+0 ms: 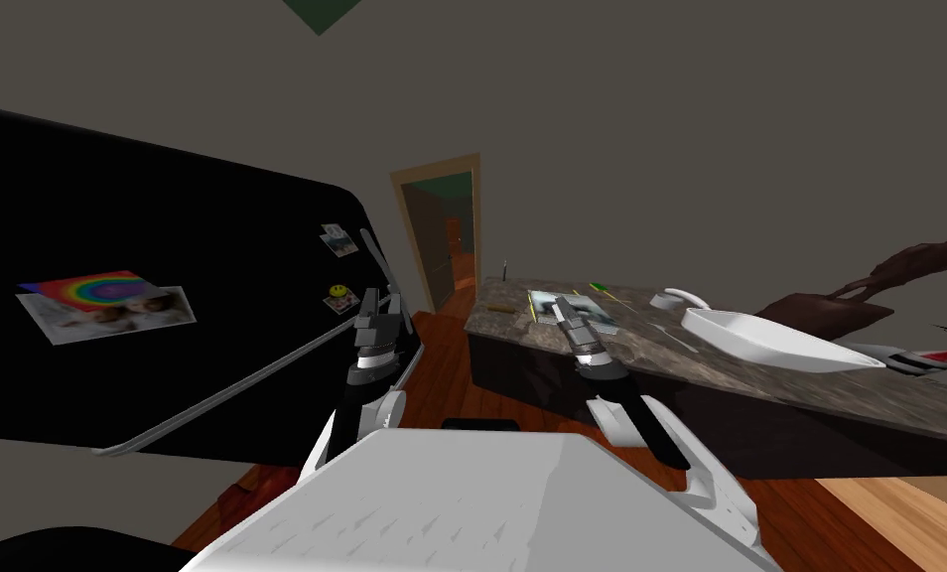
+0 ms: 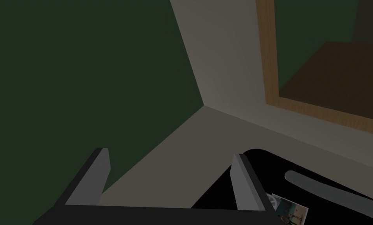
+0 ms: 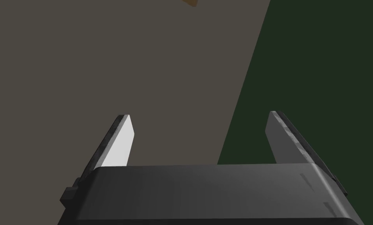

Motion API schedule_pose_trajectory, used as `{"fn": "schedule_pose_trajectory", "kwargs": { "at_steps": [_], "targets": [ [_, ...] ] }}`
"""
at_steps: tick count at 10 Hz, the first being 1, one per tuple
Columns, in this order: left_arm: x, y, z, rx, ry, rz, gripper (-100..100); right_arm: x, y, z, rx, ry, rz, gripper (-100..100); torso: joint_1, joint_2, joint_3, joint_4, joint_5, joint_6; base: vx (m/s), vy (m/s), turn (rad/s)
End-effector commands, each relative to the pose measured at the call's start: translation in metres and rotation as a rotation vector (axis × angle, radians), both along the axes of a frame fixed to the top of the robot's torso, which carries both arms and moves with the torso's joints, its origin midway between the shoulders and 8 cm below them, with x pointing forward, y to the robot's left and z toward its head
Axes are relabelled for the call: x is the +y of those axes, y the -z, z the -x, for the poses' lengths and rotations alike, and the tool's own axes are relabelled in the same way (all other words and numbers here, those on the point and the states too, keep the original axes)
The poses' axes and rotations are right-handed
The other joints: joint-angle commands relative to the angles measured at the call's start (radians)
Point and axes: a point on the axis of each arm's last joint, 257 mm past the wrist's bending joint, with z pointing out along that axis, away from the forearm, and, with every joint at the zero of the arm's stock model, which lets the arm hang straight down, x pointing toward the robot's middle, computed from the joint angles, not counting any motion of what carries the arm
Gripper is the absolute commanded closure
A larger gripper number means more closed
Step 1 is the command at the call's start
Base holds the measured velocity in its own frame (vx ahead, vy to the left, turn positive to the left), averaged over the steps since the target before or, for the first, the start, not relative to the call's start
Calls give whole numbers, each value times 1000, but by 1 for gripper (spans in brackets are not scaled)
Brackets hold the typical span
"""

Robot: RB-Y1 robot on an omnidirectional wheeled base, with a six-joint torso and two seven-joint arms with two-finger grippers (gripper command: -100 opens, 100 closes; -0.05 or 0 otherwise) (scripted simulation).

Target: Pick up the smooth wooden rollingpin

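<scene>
On the counter's [image 1: 650, 343] doorway end, that short tan rod is likely your rolling pin [image 1: 501, 309]. Right gripper [image 1: 565, 310] is raised over the counter, left gripper [image 1: 384, 298] off its end. Both are spread and empty, probably a carry pose. Move closer first.

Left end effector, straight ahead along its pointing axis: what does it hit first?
Left end effector: probably the grey wall near the dark green ceiling; nothing nearer in line. Black fridge sits off to the side. Depth unclear.

black fridge [image 1: 164, 298], stone counter [image 1: 759, 382], wood floor [image 1: 442, 357]
</scene>
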Motion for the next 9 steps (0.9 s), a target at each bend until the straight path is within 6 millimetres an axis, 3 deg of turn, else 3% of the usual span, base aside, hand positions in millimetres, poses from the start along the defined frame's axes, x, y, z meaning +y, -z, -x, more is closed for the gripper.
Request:
{"fn": "schedule_pose_trajectory", "kwargs": {
  "at_steps": [1, 6, 7, 8, 9],
  "targets": [
    [0, 0, 0, 0, 0, 0, 0, 3, 12, -4, 30, -19, 49, -100, 0, 0, 0, 0, 0, 0, -39, 103, 78],
    [0, 0, 0, 0, 0, 0, 0, 8, 40, -9, 102, -68, 185, -100, 1, -3, -1, -1, 0, 0, 0, 101, 57],
    [0, 0, 0, 0, 0, 0, 0, 7, 56, -12, 138, -77, 226, -100, 0, -2, -1, -1, 0, 0, -5, 103, 112],
    [0, 0, 0, 0, 0, 0, 0, 8, 57, -12, 142, -88, 251, -100, 1, -2, -1, 0, 0, 0, 15, 86, 43],
    [0, 0, 0, 0, 0, 0, 0, 5, 74, -13, 181, -93, 289, -100, 0, -2, -1, 0, 0, 0, 47, 105, 96]
  ]
}}
